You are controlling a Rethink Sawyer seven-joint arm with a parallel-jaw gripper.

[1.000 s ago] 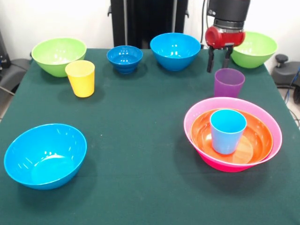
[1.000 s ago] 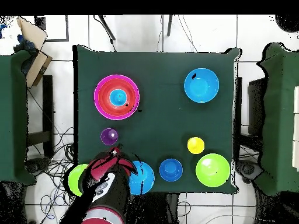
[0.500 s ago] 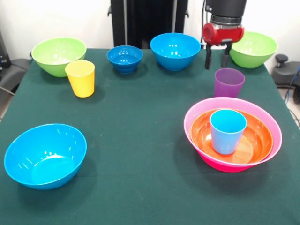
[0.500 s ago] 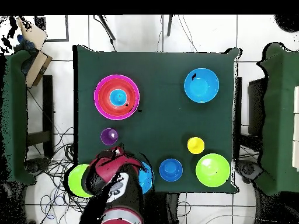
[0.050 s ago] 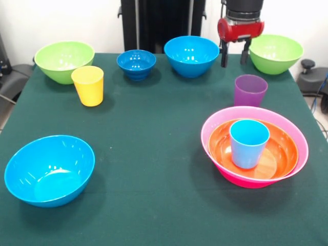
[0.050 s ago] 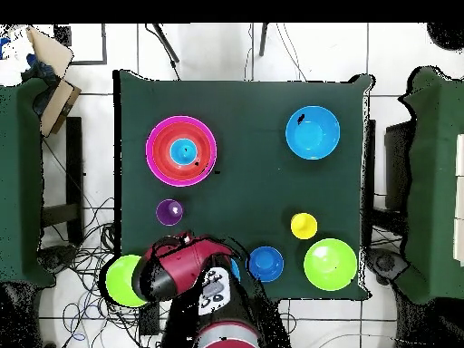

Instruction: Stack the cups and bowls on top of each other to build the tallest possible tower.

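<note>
I have lifted my claw up and back from the translucent purple plastic cup; its fingers hang apart, empty. That cup stands just behind the large pink plastic bowl, which nests the orange bowl and light blue cup.

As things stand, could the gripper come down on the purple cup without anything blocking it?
Probably yes. The gripper hangs open and empty above the table's far edge, just behind the purple cup. The cup stands upright and alone, apart from the pink bowl in front, with nothing over its open mouth.
</note>
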